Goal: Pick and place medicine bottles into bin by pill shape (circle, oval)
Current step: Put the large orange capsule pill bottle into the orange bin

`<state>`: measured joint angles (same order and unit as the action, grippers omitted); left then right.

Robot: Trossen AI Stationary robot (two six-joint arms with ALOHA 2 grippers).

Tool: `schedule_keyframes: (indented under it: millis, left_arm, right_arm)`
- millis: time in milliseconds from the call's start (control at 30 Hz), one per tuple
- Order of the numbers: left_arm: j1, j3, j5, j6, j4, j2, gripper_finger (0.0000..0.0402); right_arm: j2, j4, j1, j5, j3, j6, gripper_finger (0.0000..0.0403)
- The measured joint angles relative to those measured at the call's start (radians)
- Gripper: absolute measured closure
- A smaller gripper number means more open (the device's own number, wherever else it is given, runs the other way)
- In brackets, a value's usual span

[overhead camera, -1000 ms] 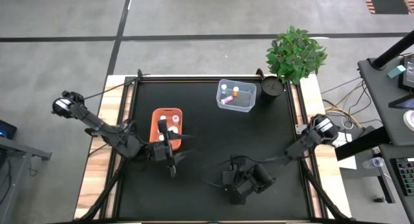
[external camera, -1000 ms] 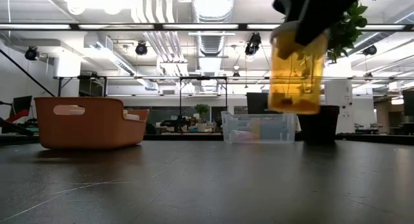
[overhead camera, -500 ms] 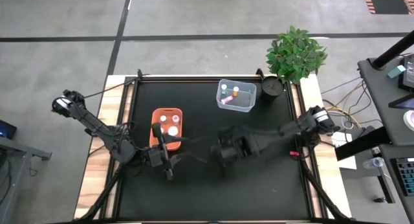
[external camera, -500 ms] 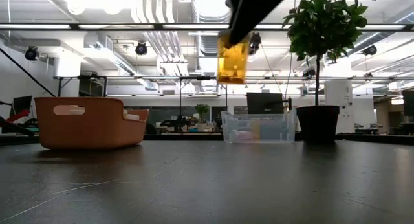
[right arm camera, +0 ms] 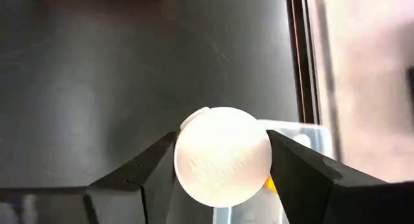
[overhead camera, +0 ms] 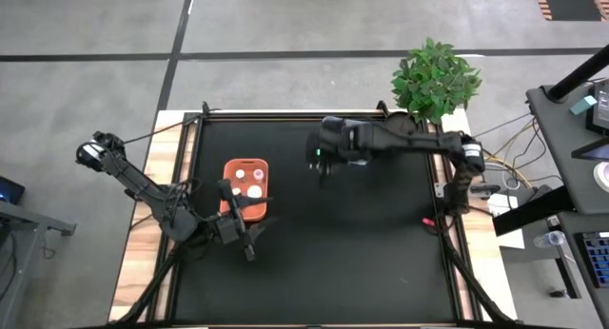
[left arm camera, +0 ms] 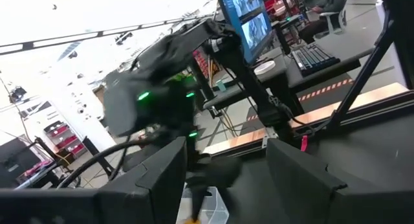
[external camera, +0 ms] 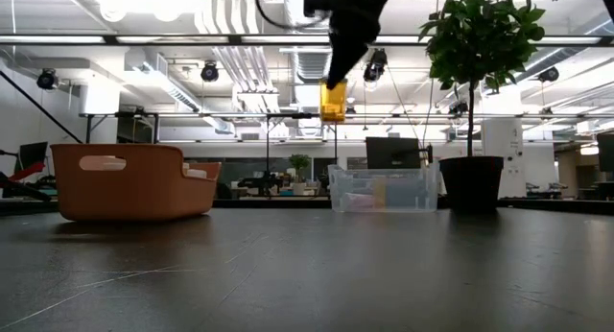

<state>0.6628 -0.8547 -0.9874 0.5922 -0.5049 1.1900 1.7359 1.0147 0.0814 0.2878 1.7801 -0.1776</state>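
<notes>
The right gripper's (right arm camera: 223,179) fingers clamp a white-capped amber medicine bottle (external camera: 333,101), held high above the tabletop (overhead camera: 381,243) beside the clear bin (external camera: 383,189). The left gripper (overhead camera: 249,241) waits, fingers parted and empty, by the orange bin (overhead camera: 231,177).

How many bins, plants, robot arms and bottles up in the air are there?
Bins: 2, the orange bin and the clear bin
Potted plants: 1, the potted plant
Robot arms: 2, the left arm and the right arm
Bottles in the air: 1, the yellow bottle, held by the right arm
Total: 6
</notes>
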Motion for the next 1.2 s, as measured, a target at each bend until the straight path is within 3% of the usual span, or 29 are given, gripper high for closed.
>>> schedule_keyframes:
  millis: [167,400,567,733,1033,1200]
  left_arm:
    - [0.000,0.000,-0.002,0.001,0.001,0.000,0.0205]
    - [0.000,0.000,-0.004,0.018,0.008,0.000,0.0205]
    - [0.001,0.000,-0.122,0.020,0.031,0.000,0.0205]
    - [0.009,0.000,-0.246,0.043,0.029,-0.002,0.0205]
    - [0.033,0.002,-0.256,0.050,0.027,-0.011,0.0205]
    - [0.039,0.002,-0.257,0.050,0.027,-0.016,0.0205]
  right_arm:
    - [0.000,0.004,0.132,-0.112,-0.018,-0.016,0.0190]
    - [0.000,-0.001,0.229,-0.142,-0.021,-0.055,0.0190]
    - [0.000,-0.048,0.251,-0.162,-0.022,-0.078,0.0190]
    - [0.000,-0.239,0.251,-0.276,-0.022,-0.088,0.0190]
    - [0.036,-0.647,0.229,-0.518,-0.022,-0.011,0.0190]
    - [0.114,-0.801,0.174,-0.550,-0.022,-0.006,0.0190]
